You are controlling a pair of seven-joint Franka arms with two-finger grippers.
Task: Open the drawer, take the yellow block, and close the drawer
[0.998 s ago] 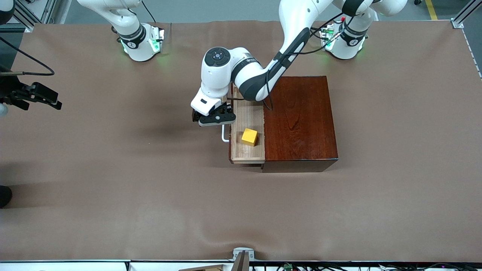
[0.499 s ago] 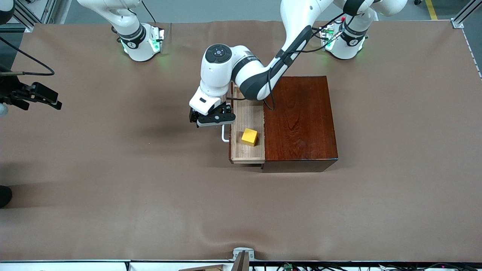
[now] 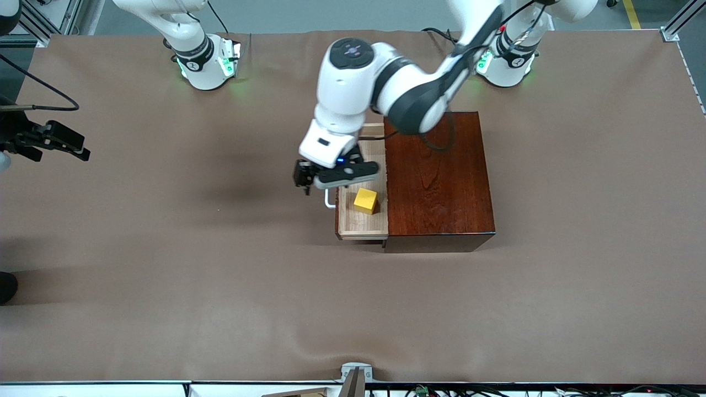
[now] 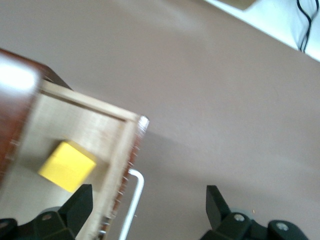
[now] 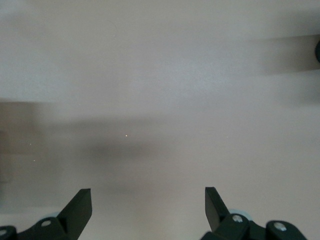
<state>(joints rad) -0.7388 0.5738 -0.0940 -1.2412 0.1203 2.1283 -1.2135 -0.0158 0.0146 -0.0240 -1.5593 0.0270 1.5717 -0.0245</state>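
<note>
The drawer (image 3: 361, 221) of the dark red-brown box (image 3: 441, 176) stands pulled out toward the right arm's end of the table. The yellow block (image 3: 365, 200) lies on its pale floor and also shows in the left wrist view (image 4: 66, 165). My left gripper (image 3: 335, 177) hangs open over the drawer's front wall and white handle (image 3: 329, 199), holding nothing. In its wrist view the handle (image 4: 132, 200) and drawer wall (image 4: 120, 150) lie between the spread fingers (image 4: 80, 202). My right gripper (image 5: 148, 205) waits open over bare table.
Brown cloth (image 3: 220, 286) covers the whole table. The box is the only large object on it. Both arm bases (image 3: 207, 63) stand along the edge farthest from the front camera.
The left gripper has risen and shifted toward the box, from beside the handle to over the handle and drawer front. The drawer and block have not moved.
</note>
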